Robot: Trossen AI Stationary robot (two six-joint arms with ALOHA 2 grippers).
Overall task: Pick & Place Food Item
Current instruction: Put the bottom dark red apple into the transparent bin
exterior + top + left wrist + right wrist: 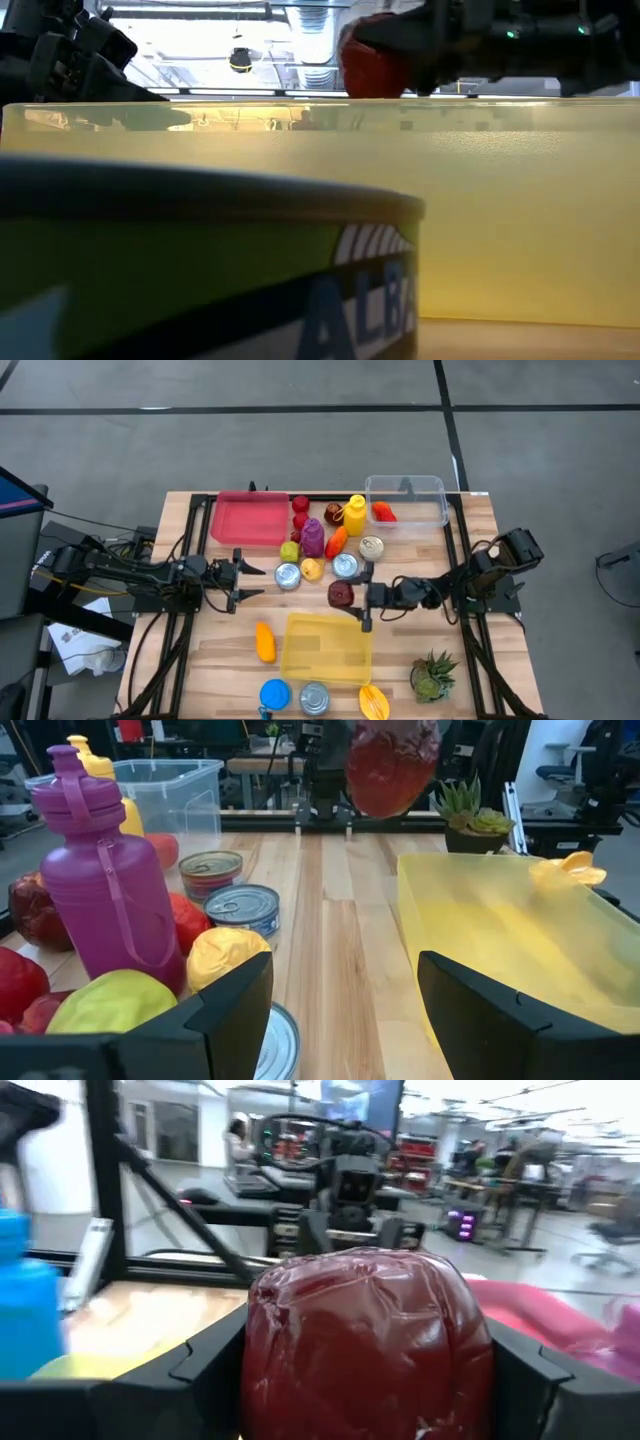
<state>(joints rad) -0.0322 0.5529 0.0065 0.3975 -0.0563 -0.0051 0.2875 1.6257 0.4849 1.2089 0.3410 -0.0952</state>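
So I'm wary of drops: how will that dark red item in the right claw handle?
The dark red item looks rounded, so it would probably roll if released. Its glossy, wrinkled skin suggests a slippery surface. The right claw spans it widely.

The right gripper (352,594) reaches toward nine o'clock, clamped on a load, facing the left gripper (248,580), fingers spread, pointing three o'clock.

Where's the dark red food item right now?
The dark red food item is gripped in the right gripper, raised near the table's middle, just beyond the yellow bin's far edge and beside the cans.
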